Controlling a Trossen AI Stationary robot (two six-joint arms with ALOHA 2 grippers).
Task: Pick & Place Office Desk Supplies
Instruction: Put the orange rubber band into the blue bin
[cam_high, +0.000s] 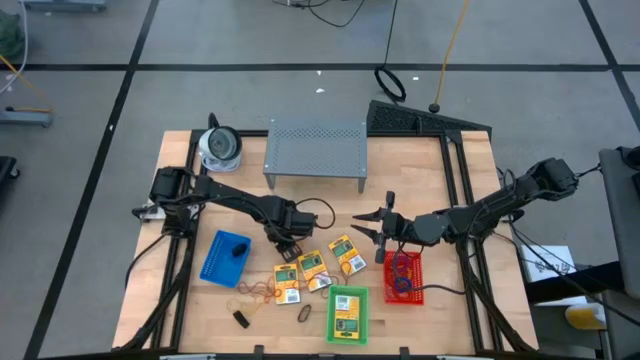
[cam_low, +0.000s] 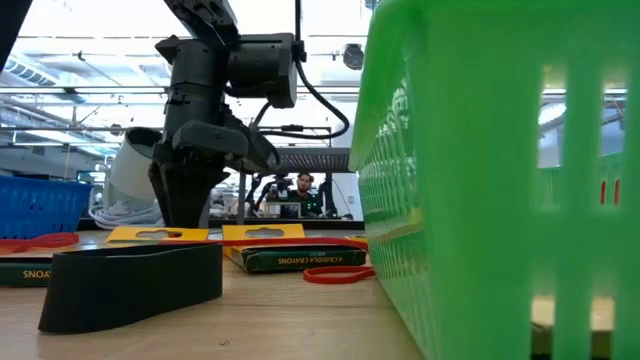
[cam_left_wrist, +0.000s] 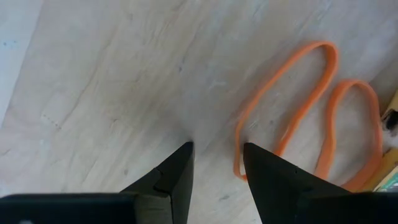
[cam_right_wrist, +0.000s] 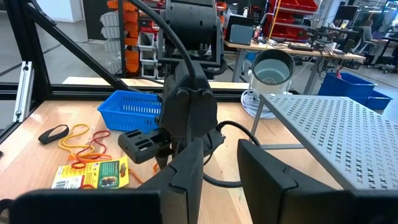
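Note:
My left gripper (cam_high: 283, 240) (cam_left_wrist: 216, 148) points down at the table, open by a narrow gap, tips just above bare wood. An orange rubber-band loop (cam_left_wrist: 292, 106) lies flat right beside one finger; I cannot tell if they touch. Three yellow-orange crayon boxes (cam_high: 312, 268) lie flat near it, and another lies in the green basket (cam_high: 347, 298). More bands (cam_high: 255, 290) and black loops (cam_high: 241, 318) (cam_low: 130, 280) lie toward the near edge. My right gripper (cam_high: 372, 230) (cam_right_wrist: 221, 149) hovers open left of the red basket (cam_high: 417, 285), which holds bands.
A blue basket (cam_high: 215, 262) sits left of my left gripper with a dark object inside. The grey perforated shelf (cam_high: 315, 150) stands at the far middle, a round white-grey object (cam_high: 220, 147) beside it. Black frame rails run along both table sides.

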